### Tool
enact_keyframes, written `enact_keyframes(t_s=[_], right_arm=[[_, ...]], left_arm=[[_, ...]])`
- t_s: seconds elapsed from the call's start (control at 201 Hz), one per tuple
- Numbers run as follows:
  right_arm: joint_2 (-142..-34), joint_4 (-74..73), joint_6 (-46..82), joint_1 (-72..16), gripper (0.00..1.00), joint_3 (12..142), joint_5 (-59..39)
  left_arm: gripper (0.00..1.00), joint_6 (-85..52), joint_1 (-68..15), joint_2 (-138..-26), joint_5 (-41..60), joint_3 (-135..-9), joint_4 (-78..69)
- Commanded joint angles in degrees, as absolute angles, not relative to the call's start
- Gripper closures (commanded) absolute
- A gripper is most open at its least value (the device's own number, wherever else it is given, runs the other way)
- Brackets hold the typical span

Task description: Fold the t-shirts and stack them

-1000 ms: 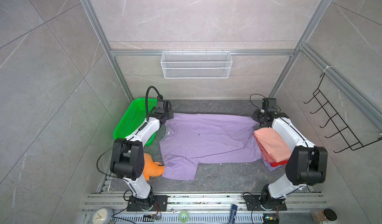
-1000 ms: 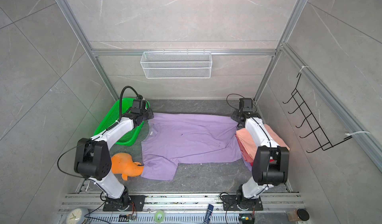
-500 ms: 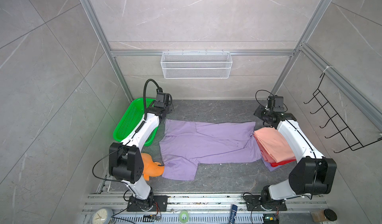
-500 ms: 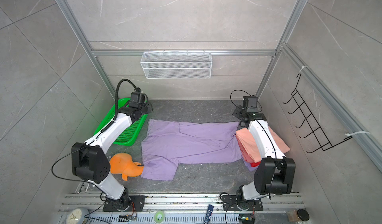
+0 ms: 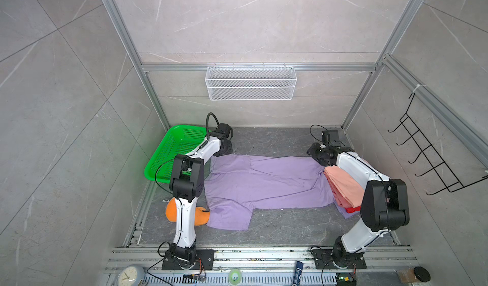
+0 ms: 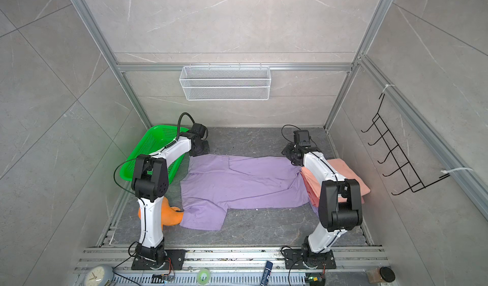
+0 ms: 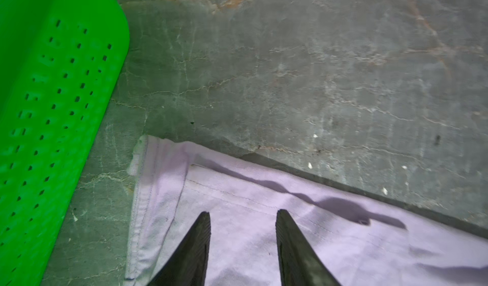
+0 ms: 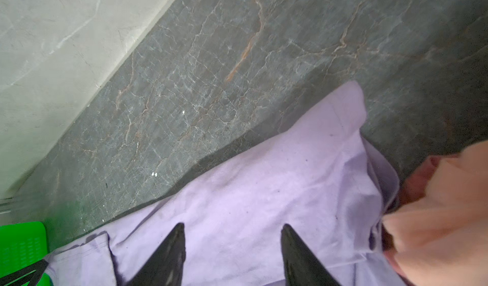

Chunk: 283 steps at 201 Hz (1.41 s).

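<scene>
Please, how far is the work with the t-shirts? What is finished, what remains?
Done: folded shirts are stacked on the right, a salmon-pink t-shirt on top, a red t-shirt under it. In hand: the lilac t-shirt lies partly folded on the table, one sleeve spread out; the left claw and right claw hang open over its far edge, gripping nothing. Left: finish folding it, then add it there.

Lilac t-shirt [image 5: 264, 184] half-folded flat; salmon-pink stack [image 5: 343, 187] abutting.

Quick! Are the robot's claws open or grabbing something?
Left claw: open, holding nothing, above the purple shirt.
Right claw: open, holding nothing, above the same shirt.
</scene>
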<state>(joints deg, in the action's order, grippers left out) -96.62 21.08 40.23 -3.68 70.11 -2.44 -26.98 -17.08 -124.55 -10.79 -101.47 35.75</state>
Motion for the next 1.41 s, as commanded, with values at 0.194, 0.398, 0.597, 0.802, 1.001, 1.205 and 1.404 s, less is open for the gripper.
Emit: enact_keyframes(t_s=[0.194,0.398,0.597,0.802,1.001,1.205,1.404], right_arm=[[-98.05,22.24,42.41,-4.53,0.41,69.26,-1.67],[-97.79,23.36,42.3,-4.65,0.4,69.83,-0.97],[-97.25,24.55,41.93,-4.75,0.4,69.87,-0.11],[-96.73,25.31,41.96,-4.92,0.4,69.39,0.88],[-96.58,25.62,42.38,-5.03,0.4,68.97,1.41],[-96.73,26.25,42.54,-5.1,0.4,68.82,1.58],[-96.25,27.03,42.54,-5.18,0.4,68.51,2.18]], left_arm=[[0.56,-30.28,-14.98,-127.97,-14.75,-105.32,39.34],[0.57,-30.11,-13.74,-129.32,-13.35,-105.28,38.17],[0.61,-28.02,-12.82,-130.3,-9.57,-105.22,34.52],[0.65,-27.83,-12.77,-130.21,-8.55,-105.55,34.16],[0.65,-29.1,-12.85,-127.87,-8.11,-103.46,34.82],[0.7,-28.41,-12.91,-128.61,-7.75,-102.75,33.84],[0.79,-28.18,-12.92,-130.42,-7.28,-104.28,34.09]])
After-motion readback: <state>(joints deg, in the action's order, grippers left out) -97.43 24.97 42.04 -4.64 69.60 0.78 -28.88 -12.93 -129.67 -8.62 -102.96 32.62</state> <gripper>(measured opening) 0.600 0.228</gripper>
